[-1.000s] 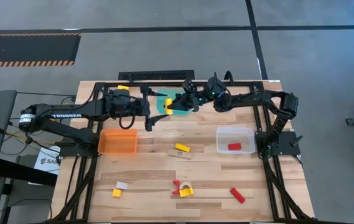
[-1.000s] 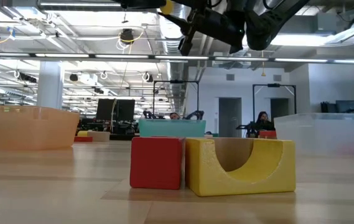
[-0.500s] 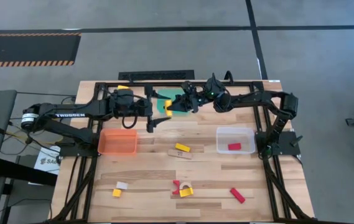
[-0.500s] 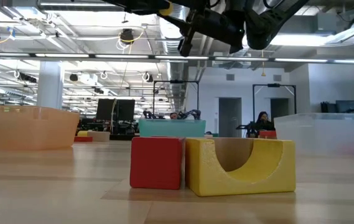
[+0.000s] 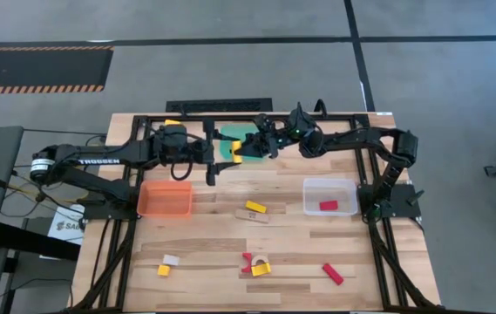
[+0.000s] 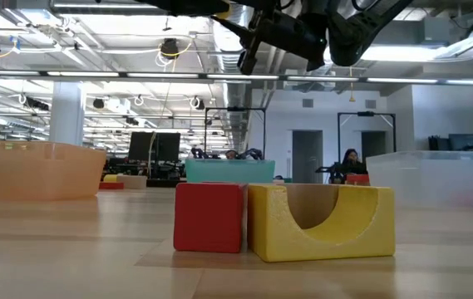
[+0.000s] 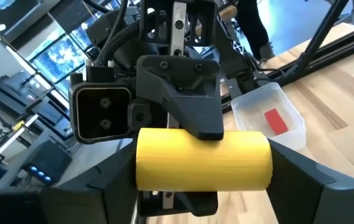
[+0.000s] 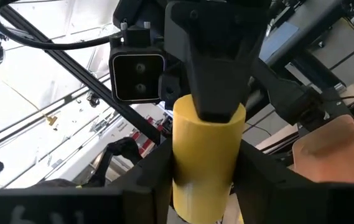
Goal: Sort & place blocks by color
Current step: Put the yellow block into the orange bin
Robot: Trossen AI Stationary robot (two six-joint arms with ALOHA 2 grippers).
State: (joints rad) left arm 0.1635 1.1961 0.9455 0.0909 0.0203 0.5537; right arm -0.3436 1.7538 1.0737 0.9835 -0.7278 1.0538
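- High view: your two grippers meet at the far middle of the tabletop [image 5: 230, 253], over the teal bin [image 5: 227, 145]. The yellow cylinder block [image 5: 238, 150] sits between them, but this view doesn't show who grips it.
- Left wrist view settles it: the yellow cylinder block [image 7: 203, 158] lies crosswise between the left gripper [image 7: 201, 171]'s own fingers, and the right gripper's dark finger [image 7: 189, 99] presses on it from the far side.
- Right wrist view agrees: right gripper [image 8: 204, 165] is closed narrow around the same block [image 8: 206, 152], seen end-up here, with the left gripper's finger [image 8: 217, 56] clamped on its far end. So both hold it at once.
- The high view gives you the rest: orange bin [image 5: 165, 199] at left, clear bin [image 5: 329, 196] at right with a red block [image 5: 328, 206] inside.
- Loose on the tabletop: a yellow bar [image 5: 255, 208] touching a tan bar [image 5: 253, 217] at centre; a yellow-and-white pair [image 5: 166, 265] near left; a red bar [image 5: 332, 274] near right.
- Low view shows the near-centre pair up close: red cube [image 6: 209, 217] touching a yellow arch [image 6: 321, 222], arch opening upward. Both arms are overhead, fingers partly cropped out.
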